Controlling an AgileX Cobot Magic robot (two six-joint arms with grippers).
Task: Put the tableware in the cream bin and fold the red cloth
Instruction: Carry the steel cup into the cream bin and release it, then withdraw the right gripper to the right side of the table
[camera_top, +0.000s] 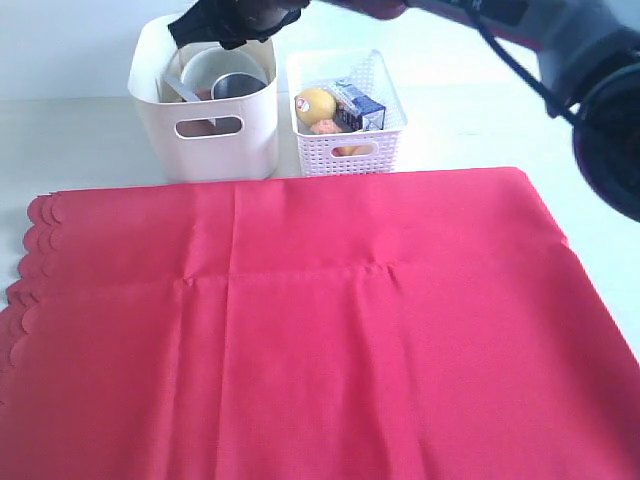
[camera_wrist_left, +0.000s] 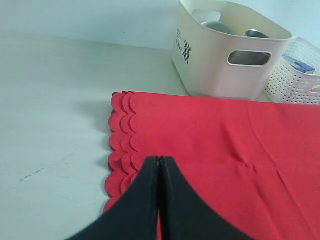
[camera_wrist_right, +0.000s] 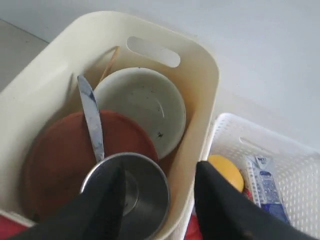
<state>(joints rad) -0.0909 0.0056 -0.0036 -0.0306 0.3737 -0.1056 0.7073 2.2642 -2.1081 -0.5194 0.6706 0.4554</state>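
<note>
Tableware: I log bowl, plate, knife, cup in the cream bin, right hand spread above; red cloth not yet folded, left hand pressed together.

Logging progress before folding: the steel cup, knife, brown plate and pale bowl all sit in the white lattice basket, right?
Not the white lattice basket: the steel cup, knife, brown plate and pale bowl all sit in the cream bin, as the right wrist view shows.

Matt red cloth, smooth cream plastic bin, white lattice plastic basket, shiny steel cup, matt brown plate.
</note>
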